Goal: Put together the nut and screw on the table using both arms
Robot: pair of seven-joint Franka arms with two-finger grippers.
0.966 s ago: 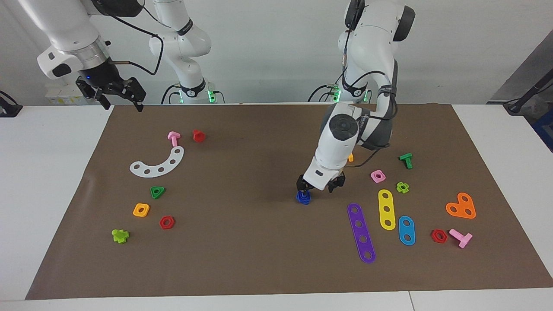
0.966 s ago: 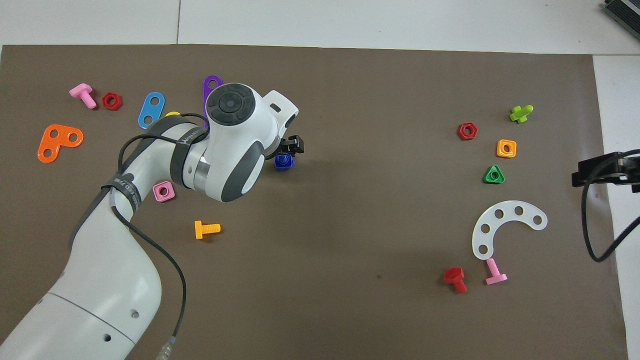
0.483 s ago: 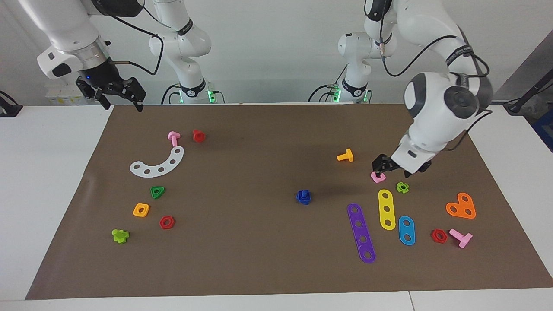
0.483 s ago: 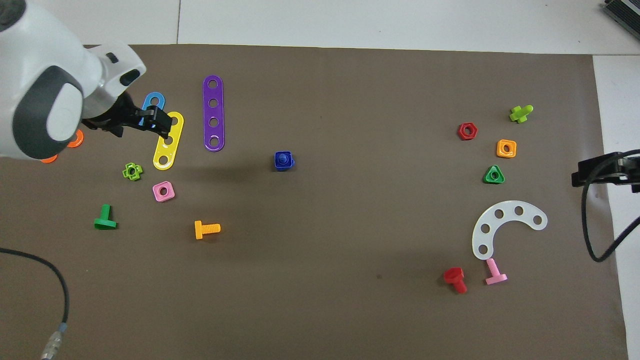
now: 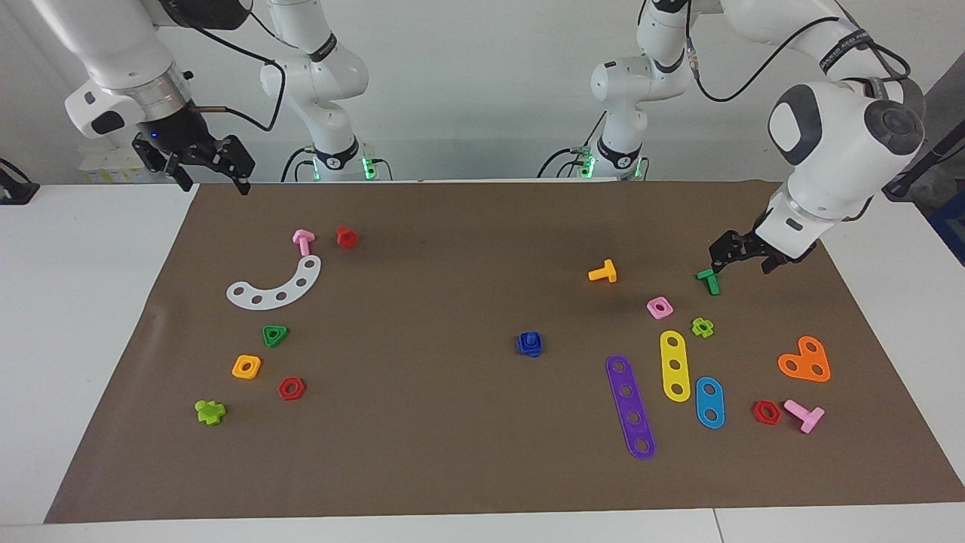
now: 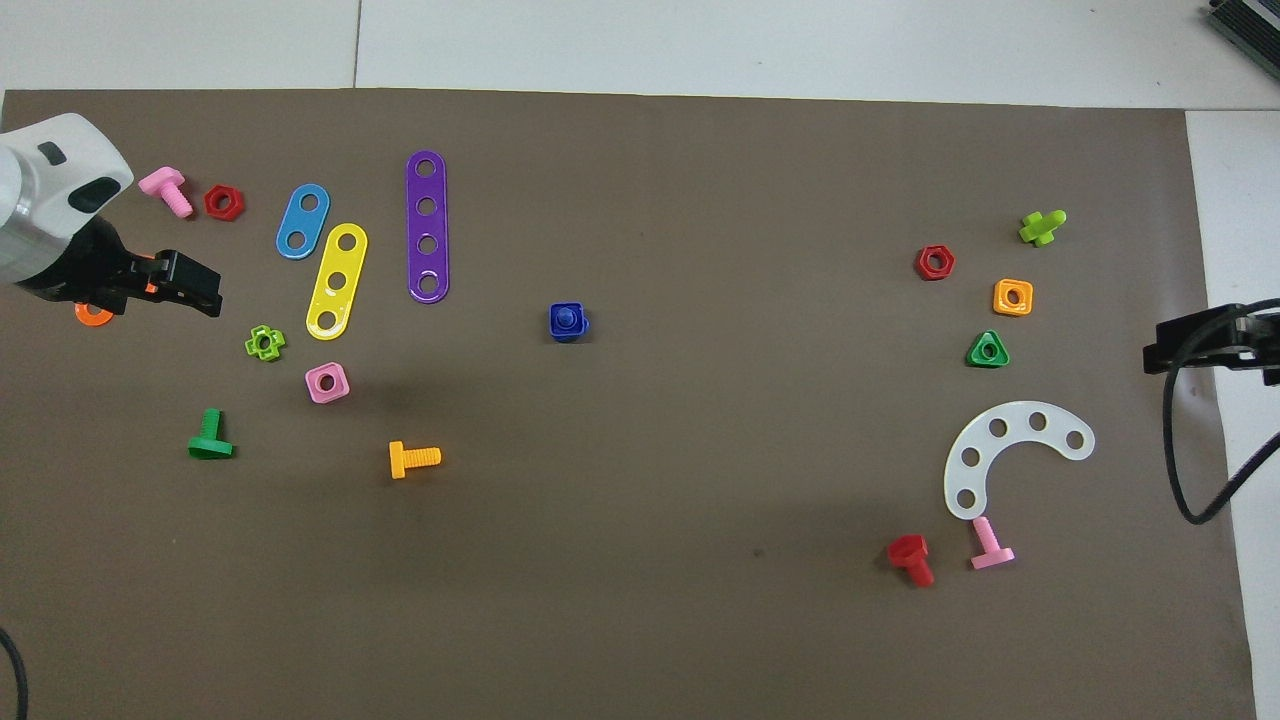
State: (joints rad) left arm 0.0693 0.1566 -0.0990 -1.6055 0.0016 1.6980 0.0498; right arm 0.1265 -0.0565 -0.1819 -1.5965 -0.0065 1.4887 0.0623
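Two dark-blue parts, the nut point(image 5: 530, 345) with the screw point(image 6: 567, 318) seated in its hole, sat joined near the middle of the brown-matted surface point(image 5: 452, 467). Left tool point(image 5: 740, 254) hung empty, fingers apart, above the green screw point(image 5: 709, 280). Right tool point(image 5: 200, 162) waited wide open and empty over the mat's right-arm edge.

I see the dark-blue nut point(image 5: 530, 345) seated on the dark-blue screw point(image 6: 567, 318), shank up, mid-mat on the table point(image 5: 90, 302).

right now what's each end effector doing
Left end effector: open, empty, up over the mat's left-arm end.
Right end effector: open, empty, waiting over the mat's right-arm edge.
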